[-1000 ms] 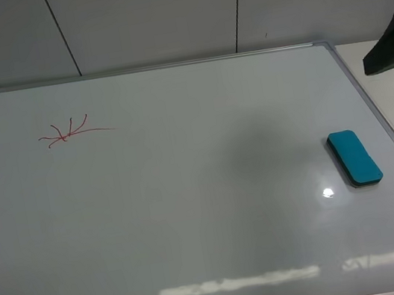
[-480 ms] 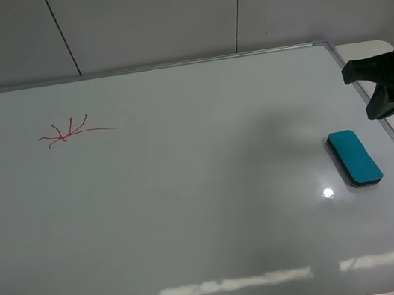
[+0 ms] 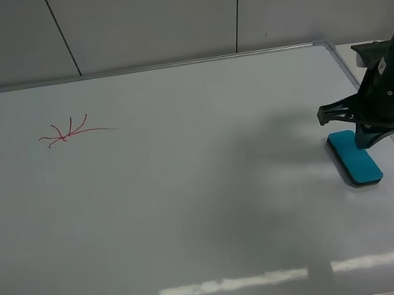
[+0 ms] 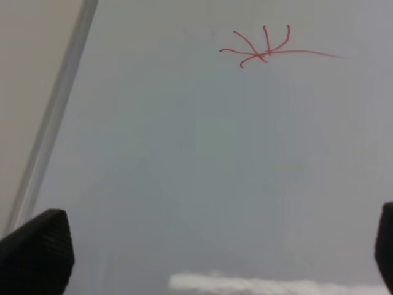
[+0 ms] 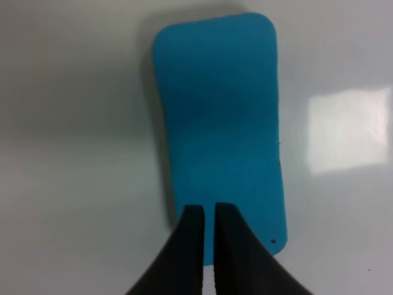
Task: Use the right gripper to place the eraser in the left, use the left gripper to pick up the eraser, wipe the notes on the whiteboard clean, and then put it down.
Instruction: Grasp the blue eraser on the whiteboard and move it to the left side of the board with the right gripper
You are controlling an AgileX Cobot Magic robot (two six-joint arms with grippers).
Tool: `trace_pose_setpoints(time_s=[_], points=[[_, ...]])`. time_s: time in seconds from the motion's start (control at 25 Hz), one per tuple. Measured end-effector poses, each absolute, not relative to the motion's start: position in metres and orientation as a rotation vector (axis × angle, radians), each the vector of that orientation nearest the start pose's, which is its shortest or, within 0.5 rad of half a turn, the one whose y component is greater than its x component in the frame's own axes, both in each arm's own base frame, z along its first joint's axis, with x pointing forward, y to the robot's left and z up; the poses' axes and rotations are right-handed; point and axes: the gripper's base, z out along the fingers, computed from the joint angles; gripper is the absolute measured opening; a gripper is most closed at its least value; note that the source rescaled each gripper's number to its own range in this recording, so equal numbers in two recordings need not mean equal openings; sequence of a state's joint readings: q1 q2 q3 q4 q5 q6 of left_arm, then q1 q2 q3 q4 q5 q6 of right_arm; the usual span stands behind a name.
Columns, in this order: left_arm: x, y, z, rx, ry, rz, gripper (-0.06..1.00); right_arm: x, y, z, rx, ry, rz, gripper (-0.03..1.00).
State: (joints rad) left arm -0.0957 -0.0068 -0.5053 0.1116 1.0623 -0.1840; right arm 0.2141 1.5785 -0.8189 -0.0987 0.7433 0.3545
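Whiteboard (image 3: 193, 216): eraser (image 3: 358, 162) unmoved | right gripper (image 5: 209, 212) moved in above it, jaws now pressed together | left gripper (image 4: 212, 252) spread

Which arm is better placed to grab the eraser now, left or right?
Right. The right gripper hangs directly over the eraser near the right edge of the whiteboard, jaws shut, not gripping; it must open first. The left gripper, open, looks at the notes far across it.

- eraser (image 3: 355, 157) was teal-blue, dark base
- notes (image 3: 67, 131) were just thin red lines
- whiteboard (image 3: 191, 201) was glossy white, silver frame
- right hand (image 5: 207, 212) was all black
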Motion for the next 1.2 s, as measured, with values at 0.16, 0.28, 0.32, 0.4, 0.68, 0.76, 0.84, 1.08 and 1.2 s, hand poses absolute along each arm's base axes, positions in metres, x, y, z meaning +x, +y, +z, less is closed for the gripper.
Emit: trace_pose_setpoints(time_s=[0.16, 0.28, 0.32, 0.4, 0.68, 0.76, 0.84, 1.08, 1.2], points=[[-0.006, 0.009, 0.279, -0.096, 2.027, -0.043, 1.00, 0.263, 0.045, 0.169, 0.111, 2.976, -0.136, 0.00], [-0.006, 0.009, 0.279, -0.096, 2.027, -0.043, 1.00, 0.268, 0.045, 0.161, 0.094, 2.970, -0.164, 0.00], [-0.006, 0.009, 0.279, -0.096, 2.027, -0.043, 1.00, 0.270, 0.045, 0.157, 0.082, 2.961, -0.164, 0.00], [-0.006, 0.009, 0.279, -0.096, 2.027, -0.043, 1.00, 0.276, 0.047, 0.150, 0.062, 2.940, -0.150, 0.00], [-0.006, 0.009, 0.279, -0.096, 2.027, -0.043, 1.00, 0.286, 0.051, 0.128, 0.041, 2.952, -0.134, 0.00], [-0.006, 0.010, 0.279, -0.096, 2.027, -0.042, 1.00, 0.286, 0.054, 0.124, 0.024, 2.969, -0.142, 0.00], [-0.006, 0.010, 0.279, -0.096, 2.027, -0.042, 1.00, 0.286, 0.058, 0.122, 0.002, 2.980, -0.151, 0.00], [-0.006, 0.010, 0.279, -0.096, 2.027, -0.042, 1.00, 0.285, 0.096, 0.121, -0.083, 2.916, -0.008, 0.00], [-0.006, 0.010, 0.279, -0.096, 2.027, -0.042, 1.00, 0.284, 0.132, 0.119, -0.104, 2.830, 0.190, 0.00]])
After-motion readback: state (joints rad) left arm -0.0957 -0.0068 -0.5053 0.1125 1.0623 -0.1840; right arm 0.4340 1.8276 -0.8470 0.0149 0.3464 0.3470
